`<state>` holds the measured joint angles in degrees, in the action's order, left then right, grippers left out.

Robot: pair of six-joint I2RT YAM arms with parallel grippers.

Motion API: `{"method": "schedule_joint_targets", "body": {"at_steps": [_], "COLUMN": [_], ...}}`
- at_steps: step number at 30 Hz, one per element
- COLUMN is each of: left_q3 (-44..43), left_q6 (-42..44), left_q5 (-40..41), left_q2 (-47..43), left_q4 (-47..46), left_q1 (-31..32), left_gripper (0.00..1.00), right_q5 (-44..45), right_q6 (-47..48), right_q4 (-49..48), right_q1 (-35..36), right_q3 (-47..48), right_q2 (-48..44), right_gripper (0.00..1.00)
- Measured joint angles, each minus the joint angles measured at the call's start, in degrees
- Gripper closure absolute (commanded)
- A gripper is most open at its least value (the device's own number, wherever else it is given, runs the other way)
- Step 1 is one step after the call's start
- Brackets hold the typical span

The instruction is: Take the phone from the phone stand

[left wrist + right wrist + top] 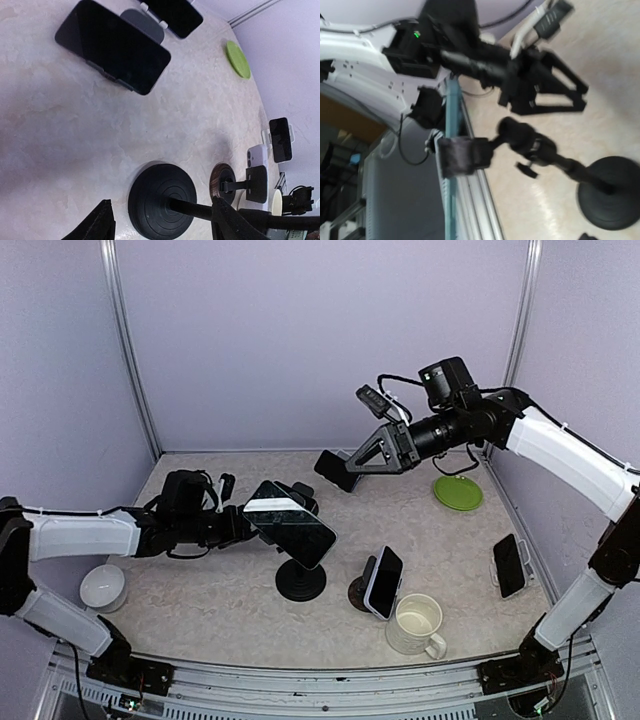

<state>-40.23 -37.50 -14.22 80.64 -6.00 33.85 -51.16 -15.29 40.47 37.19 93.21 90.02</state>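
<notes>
Surface (220, 605): pale, phone (290, 523) on stand (300, 580).
Left gripper (162, 210): spread, at phone's left edge.
Right gripper (338, 468): jaw gap unreadable, raised behind.
Risk: stand topples if phone pulled unbraced.

Centre frame: the phone (292, 525) sits tilted on its black phone stand (300, 582). My left gripper (240, 522) is at the phone's left edge; contact not confirmed. My right gripper (338, 468) hangs over the table (220, 610) at upper centre, its jaw gap unreadable.

Right side: green plate (458, 492), second phone (384, 582) and third phone (510, 565), each propped up.

Lower centre: mug (415, 625).

Lower left: white bowl (102, 587).
</notes>
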Motion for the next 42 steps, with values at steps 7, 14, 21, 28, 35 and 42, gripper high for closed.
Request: {"method": "schedule_joint_targets", "body": {"at_steps": [7,14,21,28,35,42], "left_q3": [4.50,6.67,7.21,7.21,7.19,7.19], "left_q6": [-3.32,-6.54,-8.83,-9.51,-9.40,-8.90], "left_q5": [7.17,13.27,18.18,20.68,21.00,21.24], "left_q2": [-15.74,-24.28,-25.59,-25.51,-23.52,-23.17], "left_q4": [4.35,8.48,10.69,11.45,11.61,11.61], "left_q1": [1.51,5.33,9.77,10.62,10.62,10.62], "left_gripper": [0.32,0.32,0.32,0.32,0.32,0.32], "right_q5": [0.04,0.17,-1.25,-2.51,-2.51,-1.81], "right_q6": [-0.15,-0.22,-0.98,-2.19,-2.40,-2.34], "right_q4": [4.09,7.85,9.20,9.29,9.88,11.80], "right_q1": [6.58,10.10,10.38,10.67,11.43,11.72], "right_q3": [6.88,12.22,15.37,19.47,20.63,22.47], "right_q2": [6.10,12.07,15.32,18.38,19.43,20.79], "right_gripper": [0.22,0.26,0.34,0.46,0.57,0.63]}}
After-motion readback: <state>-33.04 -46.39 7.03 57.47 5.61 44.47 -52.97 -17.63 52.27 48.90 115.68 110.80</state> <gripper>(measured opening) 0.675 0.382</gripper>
